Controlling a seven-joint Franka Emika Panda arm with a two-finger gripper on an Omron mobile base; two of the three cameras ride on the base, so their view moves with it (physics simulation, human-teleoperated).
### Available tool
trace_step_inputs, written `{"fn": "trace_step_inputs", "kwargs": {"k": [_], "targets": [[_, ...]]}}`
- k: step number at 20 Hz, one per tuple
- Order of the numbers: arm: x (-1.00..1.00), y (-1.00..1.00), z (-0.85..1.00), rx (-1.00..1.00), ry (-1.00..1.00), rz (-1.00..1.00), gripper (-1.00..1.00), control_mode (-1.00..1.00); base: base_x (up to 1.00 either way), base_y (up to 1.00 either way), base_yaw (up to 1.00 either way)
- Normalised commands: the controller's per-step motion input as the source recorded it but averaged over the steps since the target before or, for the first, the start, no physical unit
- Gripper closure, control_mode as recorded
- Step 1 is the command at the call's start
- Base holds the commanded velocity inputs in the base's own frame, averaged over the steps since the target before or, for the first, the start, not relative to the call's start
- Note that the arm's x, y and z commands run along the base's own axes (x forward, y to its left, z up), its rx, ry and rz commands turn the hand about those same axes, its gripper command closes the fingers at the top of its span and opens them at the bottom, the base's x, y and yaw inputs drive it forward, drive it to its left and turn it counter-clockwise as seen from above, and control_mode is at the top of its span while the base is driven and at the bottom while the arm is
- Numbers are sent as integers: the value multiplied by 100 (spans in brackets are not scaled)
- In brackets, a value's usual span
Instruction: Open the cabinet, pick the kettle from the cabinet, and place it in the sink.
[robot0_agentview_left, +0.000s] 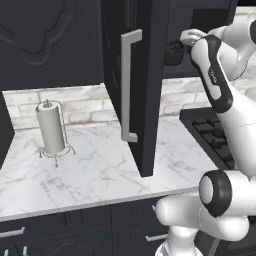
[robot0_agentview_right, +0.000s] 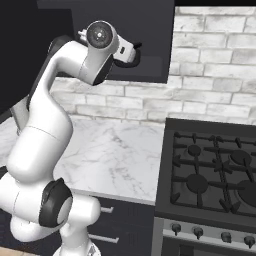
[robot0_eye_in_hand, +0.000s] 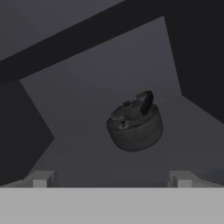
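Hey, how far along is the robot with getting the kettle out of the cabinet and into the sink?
Done: the cabinet door stands swung open. In hand: the gripper is reaching into the cabinet, fingers apart, with the kettle ahead of it and not yet grasped. Left: close on the kettle, lift it out and set it in the sink.

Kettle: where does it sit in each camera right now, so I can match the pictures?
Left base view: the kettle is at upper right, inside the cabinet, just left of the arm.
Right base view: upper middle, a dark shape right of the wrist.
Hand view: centre, ahead of the hand.
Shared landmark: the cabinet.
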Motion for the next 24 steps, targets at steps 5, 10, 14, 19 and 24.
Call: {"fn": "trace_step_inputs", "kwargs": {"k": [5, 10, 14, 19, 24], "targets": [[28, -13, 1, 0, 7, 0, -100, -100, 0, 0, 0], [27, -14, 2, 0, 5, 0, -100, -100, 0, 0, 0], [22, -11, -1, 0, 0, 0, -100, -100, 0, 0, 0], [17, -8, -5, 0, 0, 0, -100, -100, 0, 0, 0], [19, -5, -6, 0, 0, 0, -100, -100, 0, 0, 0]]}}
